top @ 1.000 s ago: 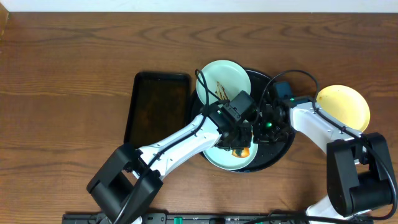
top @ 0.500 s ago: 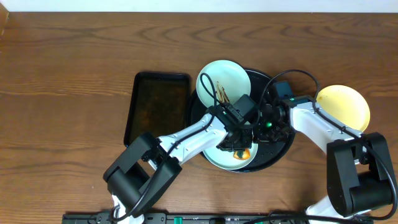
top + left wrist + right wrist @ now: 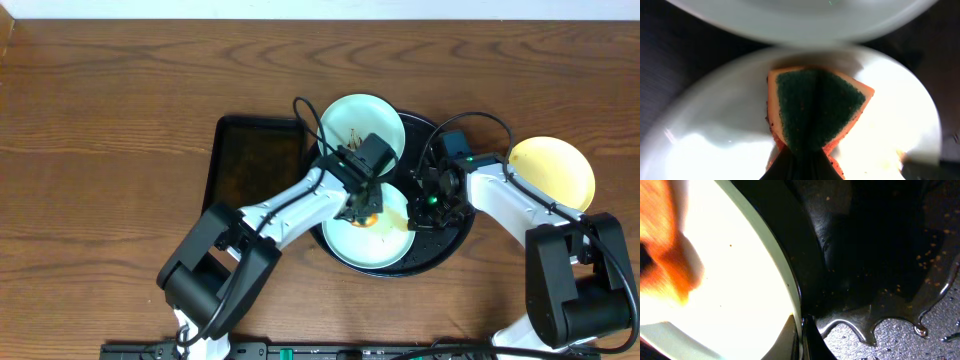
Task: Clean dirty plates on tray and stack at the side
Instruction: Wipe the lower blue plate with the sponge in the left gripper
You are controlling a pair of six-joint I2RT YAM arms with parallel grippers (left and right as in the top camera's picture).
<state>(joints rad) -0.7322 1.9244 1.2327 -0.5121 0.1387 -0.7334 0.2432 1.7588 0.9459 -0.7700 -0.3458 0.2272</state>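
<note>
Left gripper (image 3: 365,207): clamped on sponge (image 3: 815,107), pressed to near mint plate (image 3: 375,248).
Right gripper (image 3: 801,336): pinches that plate's rim, inside tray (image 3: 452,238).
Others: far mint plate (image 3: 355,120) on tray, smeared; yellow plate (image 3: 555,170) outside, right.
Risk: scrubbing could skid the plate from the pinch; tray looks wet.

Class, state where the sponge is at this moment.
In the overhead view, the sponge is near mid-frame, held by the left gripper against the nearer mint plate, inside the round black tray.
</note>
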